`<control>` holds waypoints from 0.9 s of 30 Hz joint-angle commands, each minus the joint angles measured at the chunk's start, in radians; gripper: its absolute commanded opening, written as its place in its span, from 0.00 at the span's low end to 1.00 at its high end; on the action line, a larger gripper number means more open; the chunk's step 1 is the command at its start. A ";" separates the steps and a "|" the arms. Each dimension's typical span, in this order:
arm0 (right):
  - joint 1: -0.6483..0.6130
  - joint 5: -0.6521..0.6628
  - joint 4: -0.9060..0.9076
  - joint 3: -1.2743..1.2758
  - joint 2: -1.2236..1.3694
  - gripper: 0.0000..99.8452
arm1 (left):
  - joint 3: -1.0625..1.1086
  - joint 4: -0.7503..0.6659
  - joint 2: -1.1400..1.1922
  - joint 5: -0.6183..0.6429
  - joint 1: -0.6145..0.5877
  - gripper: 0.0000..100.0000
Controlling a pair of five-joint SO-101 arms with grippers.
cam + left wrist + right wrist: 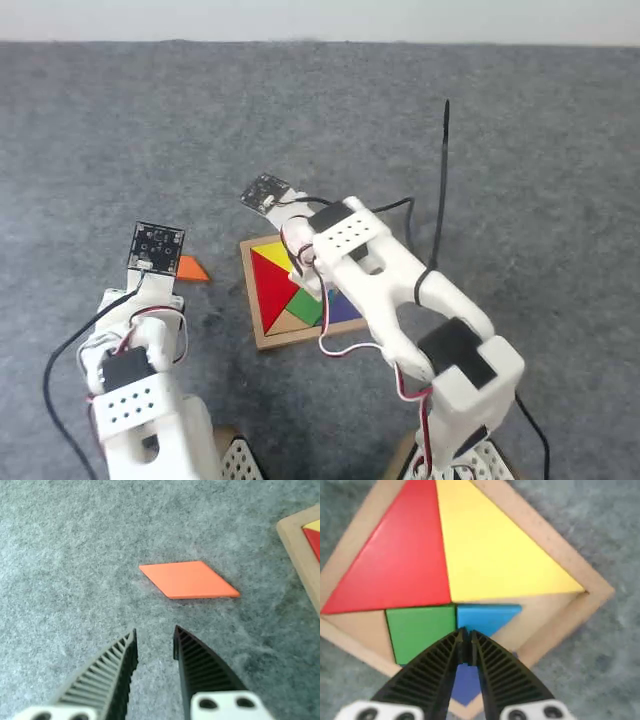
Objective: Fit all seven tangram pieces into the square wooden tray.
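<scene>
- Looking down the left wrist camera, I have the flat orange parallelogram piece (pixel 189 580) lying on the grey carpeted tabletop (pixel 70 550), centre of frame and just beyond my fingertips.
- The left gripper (pixel 155 639) hangs above the carpet with its jaws parted by a modest gap and nothing between them.
- In the overhead frame that piece sits left of centre, apart from the square wooden tray (pixel 545 535) and near its left rim.
- The right gripper (pixel 465 632) is over the tray with its jaws pressed together on nothing. Its tips sit over the seam between the green square (pixel 420 630) and the small blue triangle (pixel 492 616).
- Seated in the tray are the large red triangle (pixel 395 565), the large yellow triangle (pixel 495 555) and a purple piece (pixel 345 308).
- The tan patches in the tray could be bare floor or plain wooden pieces, I can't tell which.
- My read on handling: the parallelogram looks thin, stiff and light, with a smooth painted face that could slip.
- It lies flush, so I'd press the tips into the soft carpet and pinch across the short width, on the two long edges near the middle.
- Grabbing a pointed end would likely let it swivel.
</scene>
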 commanded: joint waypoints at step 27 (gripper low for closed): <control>0.018 -0.077 -0.134 0.063 -0.012 0.01 | -0.018 0.005 -0.023 -0.009 0.002 0.12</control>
